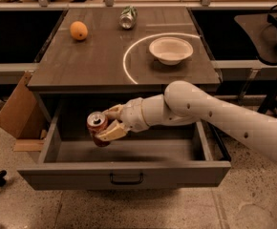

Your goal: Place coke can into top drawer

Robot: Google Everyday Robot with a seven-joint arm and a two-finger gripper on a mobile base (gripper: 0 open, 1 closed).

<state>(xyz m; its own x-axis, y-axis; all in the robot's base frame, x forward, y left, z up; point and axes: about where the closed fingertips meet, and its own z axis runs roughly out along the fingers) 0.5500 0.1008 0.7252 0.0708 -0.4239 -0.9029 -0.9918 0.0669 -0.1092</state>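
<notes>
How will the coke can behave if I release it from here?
The pincer grips the coke can tilted, over the left half of the open top drawer. Round and smooth, it would probably topple and roll if dropped at that tilt. Its thin wall may dent under a hard squeeze. Its weight cannot be judged.
</notes>
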